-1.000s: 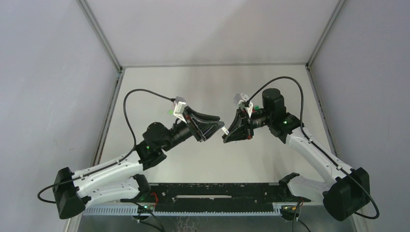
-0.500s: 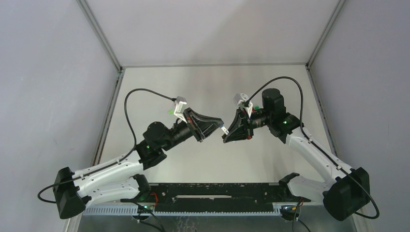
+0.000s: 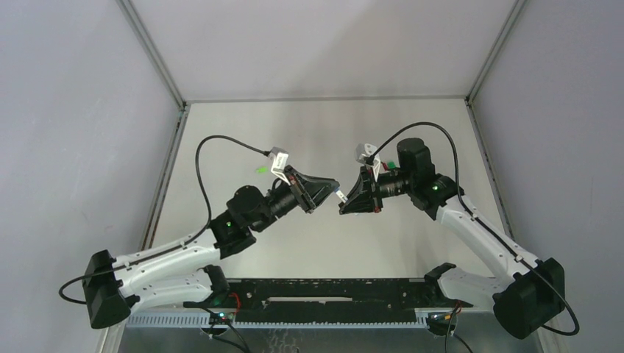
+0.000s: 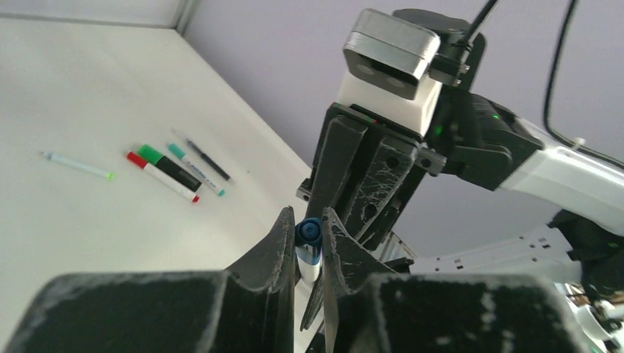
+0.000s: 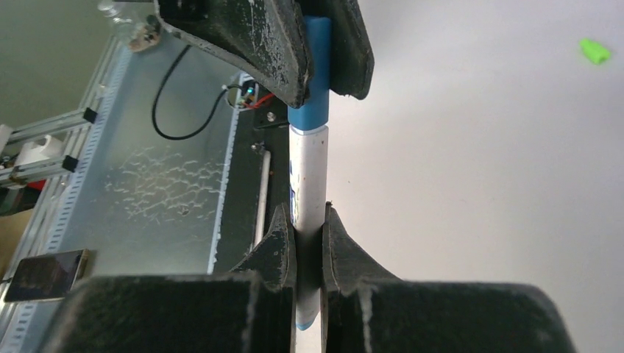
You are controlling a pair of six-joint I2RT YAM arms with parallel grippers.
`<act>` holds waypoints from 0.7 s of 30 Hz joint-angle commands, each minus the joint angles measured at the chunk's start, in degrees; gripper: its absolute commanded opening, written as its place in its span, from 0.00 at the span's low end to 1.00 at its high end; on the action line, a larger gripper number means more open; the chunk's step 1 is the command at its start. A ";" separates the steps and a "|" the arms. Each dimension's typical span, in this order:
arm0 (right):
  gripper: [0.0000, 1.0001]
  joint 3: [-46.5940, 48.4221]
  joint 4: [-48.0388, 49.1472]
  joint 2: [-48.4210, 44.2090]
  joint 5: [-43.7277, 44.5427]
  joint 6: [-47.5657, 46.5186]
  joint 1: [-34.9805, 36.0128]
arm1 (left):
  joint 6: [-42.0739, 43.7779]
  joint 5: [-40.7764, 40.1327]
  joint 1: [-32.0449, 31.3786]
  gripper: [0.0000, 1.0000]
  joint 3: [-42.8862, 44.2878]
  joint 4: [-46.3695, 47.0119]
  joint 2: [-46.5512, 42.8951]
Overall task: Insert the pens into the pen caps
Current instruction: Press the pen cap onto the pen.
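Observation:
A white pen [image 5: 309, 184] hangs in the air between both arms, with a blue pen cap [image 5: 316, 81] sitting on its far end. My right gripper [image 5: 309, 220] is shut on the white barrel. My left gripper [image 4: 307, 220] is shut on the blue cap [image 4: 309, 234], whose round end faces the left wrist camera. In the top view the left gripper [image 3: 335, 185] and the right gripper [image 3: 344, 208] meet tip to tip above the table's middle. Several other pens lie on the table: a white one [image 4: 77, 165], a red-ended one [image 4: 163, 177], a black marker [image 4: 171, 168].
A teal-ended pen [image 4: 196, 170] and a thin dark pen [image 4: 207, 157] lie beside the marker. A loose bright green cap [image 5: 594, 50] rests on the table, also seen as the green cap [image 3: 260, 170] left of the left wrist. Grey walls enclose the table.
The left gripper's fingers have closed on the blue cap. The left arm has shifted a little towards the right arm; the right gripper holds the pen as before.

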 commanded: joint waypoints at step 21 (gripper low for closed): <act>0.00 0.57 10.56 -3.97 -5.16 7.30 -4.98 | -8.20 21.63 -11.09 0.00 -8.60 -2.44 6.02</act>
